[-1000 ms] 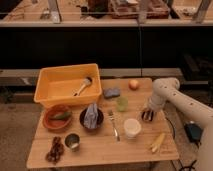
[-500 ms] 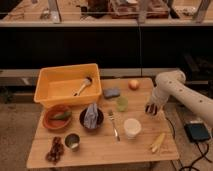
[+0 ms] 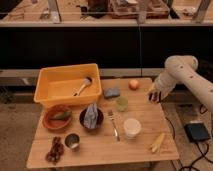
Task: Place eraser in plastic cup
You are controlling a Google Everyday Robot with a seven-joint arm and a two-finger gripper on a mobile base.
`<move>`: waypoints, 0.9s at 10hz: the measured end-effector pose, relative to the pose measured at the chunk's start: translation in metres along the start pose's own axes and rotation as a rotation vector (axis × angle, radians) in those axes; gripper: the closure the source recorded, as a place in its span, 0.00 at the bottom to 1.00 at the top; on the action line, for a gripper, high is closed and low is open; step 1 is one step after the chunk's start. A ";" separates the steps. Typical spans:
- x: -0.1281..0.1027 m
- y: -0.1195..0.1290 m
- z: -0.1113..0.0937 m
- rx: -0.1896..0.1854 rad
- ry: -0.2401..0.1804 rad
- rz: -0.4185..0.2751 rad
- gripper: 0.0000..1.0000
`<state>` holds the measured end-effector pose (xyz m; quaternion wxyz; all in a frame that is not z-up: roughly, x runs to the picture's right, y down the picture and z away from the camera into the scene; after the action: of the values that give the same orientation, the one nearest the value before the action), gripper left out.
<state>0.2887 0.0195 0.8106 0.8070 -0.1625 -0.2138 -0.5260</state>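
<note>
My gripper (image 3: 154,95) hangs a little above the table's right edge, on the pale arm that reaches in from the right. It is shut on the eraser (image 3: 155,97), a small dark block with a trace of red that shows at the fingertips. The plastic cup (image 3: 121,103), pale green and see-through, stands upright near the middle of the wooden table (image 3: 100,152), to the left of the gripper and slightly nearer the front. Gripper and cup are about a cup's width or two apart.
A yellow bin (image 3: 50,85) with a brush in it sits at the back left. Around the cup are a blue-grey pad (image 3: 111,92), a peach-coloured fruit (image 3: 133,84), a white cup (image 3: 132,127), a fork (image 3: 114,125), two bowls, a metal cup (image 3: 73,141) and a yellow item (image 3: 157,142).
The gripper has lifted from the table surface near the right edge and moved up and slightly back, with the dark block in it.
</note>
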 end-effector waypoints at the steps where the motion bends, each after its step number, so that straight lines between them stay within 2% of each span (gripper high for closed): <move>1: 0.005 -0.014 -0.003 0.027 -0.005 -0.013 0.56; 2: 0.006 -0.026 -0.004 0.044 -0.008 -0.025 0.56; 5: -0.001 -0.085 -0.017 0.104 -0.006 -0.099 0.56; 7: -0.010 -0.104 -0.027 0.128 0.000 -0.144 0.56; 9: -0.023 -0.120 -0.028 0.130 0.006 -0.192 0.56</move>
<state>0.1753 -0.0234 0.7791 0.7625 -0.0873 -0.2597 -0.5862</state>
